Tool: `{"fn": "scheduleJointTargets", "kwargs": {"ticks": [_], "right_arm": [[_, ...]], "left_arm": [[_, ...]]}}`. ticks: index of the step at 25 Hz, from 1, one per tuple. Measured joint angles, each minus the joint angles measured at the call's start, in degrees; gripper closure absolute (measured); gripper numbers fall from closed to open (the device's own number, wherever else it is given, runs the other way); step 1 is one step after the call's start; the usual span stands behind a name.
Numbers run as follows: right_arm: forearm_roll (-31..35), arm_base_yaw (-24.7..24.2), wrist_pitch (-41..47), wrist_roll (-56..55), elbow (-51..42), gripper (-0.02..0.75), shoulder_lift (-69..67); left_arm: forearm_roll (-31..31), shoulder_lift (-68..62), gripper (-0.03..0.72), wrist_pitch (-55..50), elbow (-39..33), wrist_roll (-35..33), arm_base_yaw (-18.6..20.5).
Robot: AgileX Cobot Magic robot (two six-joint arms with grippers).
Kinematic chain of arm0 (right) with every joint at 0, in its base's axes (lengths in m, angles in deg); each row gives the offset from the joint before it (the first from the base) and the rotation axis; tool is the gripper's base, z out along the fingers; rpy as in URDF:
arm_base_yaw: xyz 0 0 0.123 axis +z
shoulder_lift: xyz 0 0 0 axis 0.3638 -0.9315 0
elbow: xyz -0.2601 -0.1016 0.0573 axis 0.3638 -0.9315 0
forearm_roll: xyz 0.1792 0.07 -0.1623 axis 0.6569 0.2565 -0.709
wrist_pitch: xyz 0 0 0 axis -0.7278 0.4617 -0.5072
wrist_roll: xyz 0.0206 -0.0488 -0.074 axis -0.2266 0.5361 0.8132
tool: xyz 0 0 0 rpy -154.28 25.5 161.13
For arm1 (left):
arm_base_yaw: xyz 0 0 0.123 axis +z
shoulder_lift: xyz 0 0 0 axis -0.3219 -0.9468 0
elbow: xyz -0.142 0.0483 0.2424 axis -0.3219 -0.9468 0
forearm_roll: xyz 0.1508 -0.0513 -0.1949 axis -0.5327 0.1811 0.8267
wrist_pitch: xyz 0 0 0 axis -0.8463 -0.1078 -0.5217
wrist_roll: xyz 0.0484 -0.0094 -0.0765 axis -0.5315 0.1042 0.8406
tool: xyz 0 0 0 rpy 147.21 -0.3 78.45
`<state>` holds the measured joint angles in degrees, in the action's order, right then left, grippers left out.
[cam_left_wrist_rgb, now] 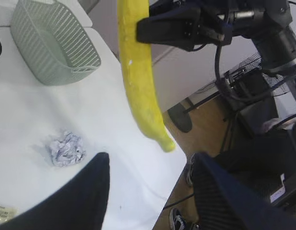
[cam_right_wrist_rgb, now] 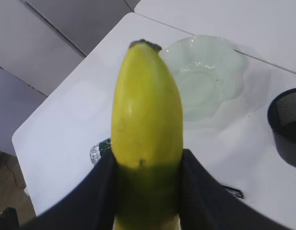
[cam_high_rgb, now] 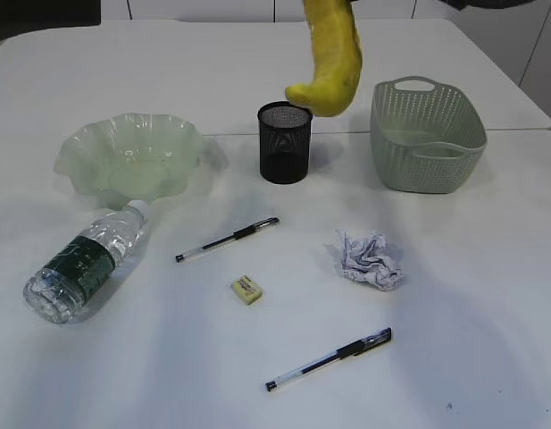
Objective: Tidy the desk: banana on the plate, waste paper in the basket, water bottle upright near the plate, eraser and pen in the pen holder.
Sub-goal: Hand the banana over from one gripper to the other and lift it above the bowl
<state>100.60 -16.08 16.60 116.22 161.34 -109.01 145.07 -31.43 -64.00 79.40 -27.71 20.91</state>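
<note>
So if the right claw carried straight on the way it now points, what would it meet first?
Probably the green plate: in the right wrist view the right claw, shut on the banana, aims the fruit's tip at the plate's near rim. Depth is unclear, so it could meet bare table just short of it.

1. The plate sits at the back left of the bench; the pen holder stands to its right, and the basket lies further right.
2. The banana hangs above the pen holder's right rim, clear of the bench, with the right claw clamped on either side of it.
3. The water bottle lies on its side in front of the plate — its cap seems to touch the plate's edge.
4. One pen lies in front of the pen holder; the eraser lies just before it.
5. The waste paper lies in front of the basket, right of the eraser.
6. A second pen lies nearest the front edge — before the waste paper and to the right of the eraser.
</note>
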Motion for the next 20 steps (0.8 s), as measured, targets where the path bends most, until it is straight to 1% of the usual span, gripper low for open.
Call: {"fn": "scheduleJointTargets", "kwargs": {"ticks": [5, 7, 15, 20], "right_arm": [[0.5, 2.4, 0.0, 0.4, 0.0, 0.494, 0.0], [2.5, 2.8, 0.1, 0.5, 0.0, 0.494, 0.0], [14.9, 3.7, 0.1, 0.7, 2.5, 0.494, 0.0], [18.7, 5.6, 0.1, 0.2, 5.0, 0.494, 0.0]], "left_arm": [[1.9, -0.8, 0.252, 0.0, 0.0, -1.4, 0.0], [2.0, -0.9, 0.246, 0.0, 0.0, -1.7, 0.0], [2.1, -0.9, 0.245, 0.0, 0.0, -2.6, 0.0], [2.3, -0.9, 0.244, 0.0, 0.0, -3.2, 0.0]]}}
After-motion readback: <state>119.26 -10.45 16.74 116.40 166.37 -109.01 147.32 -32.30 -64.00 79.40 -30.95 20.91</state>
